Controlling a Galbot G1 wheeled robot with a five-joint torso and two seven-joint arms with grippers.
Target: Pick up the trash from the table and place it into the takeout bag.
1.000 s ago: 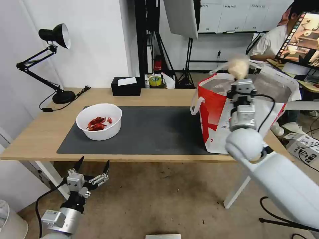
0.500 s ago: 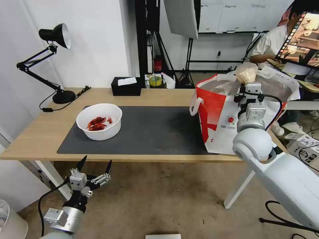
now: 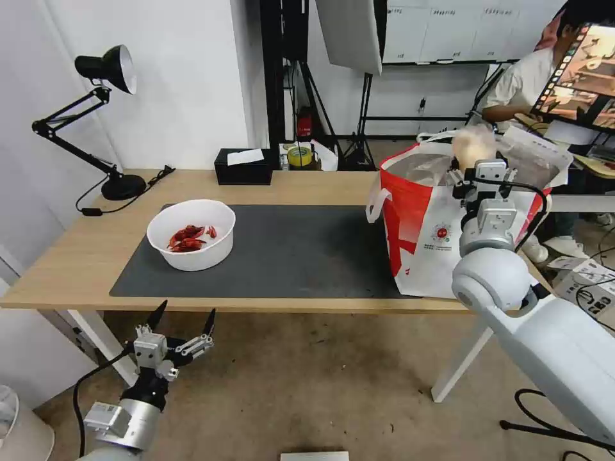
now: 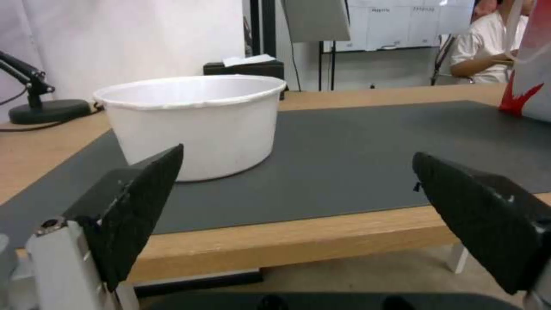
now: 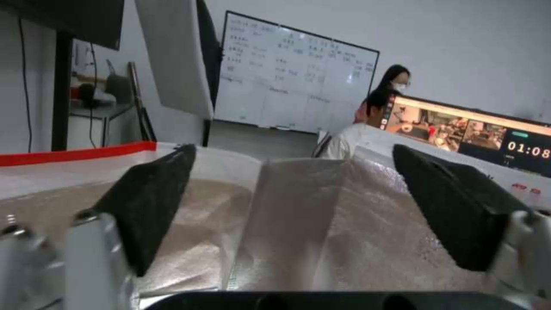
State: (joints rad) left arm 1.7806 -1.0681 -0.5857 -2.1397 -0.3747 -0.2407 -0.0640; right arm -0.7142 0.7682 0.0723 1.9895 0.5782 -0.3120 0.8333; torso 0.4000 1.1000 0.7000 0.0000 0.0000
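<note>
The white bowl (image 3: 191,234) with red crayfish shells stands on the dark mat (image 3: 295,250) at the left of the table (image 3: 64,269). My left gripper (image 3: 180,315) hangs open in front of the table's front edge, facing the bowl (image 4: 192,120), fingers (image 4: 137,202) wide apart. My right gripper (image 3: 485,165) is at the mouth of the takeout bag (image 3: 426,230) at the table's right end. It is open (image 5: 294,150) over the foil lining (image 5: 367,241), pinching nothing. The clear bag with a yellowish lump (image 3: 474,144) shows blurred just beyond it, over the bag's opening.
A black tissue box (image 3: 242,166) sits at the table's back edge and a black desk lamp (image 3: 106,70) at the back left. A person sits at a monitor (image 3: 580,70) behind the takeout bag. Bare floor lies in front of the table.
My right gripper has shifted right over the takeout bag's mouth. The lump bag has moved with it and sits lower. The left arm has barely moved.
</note>
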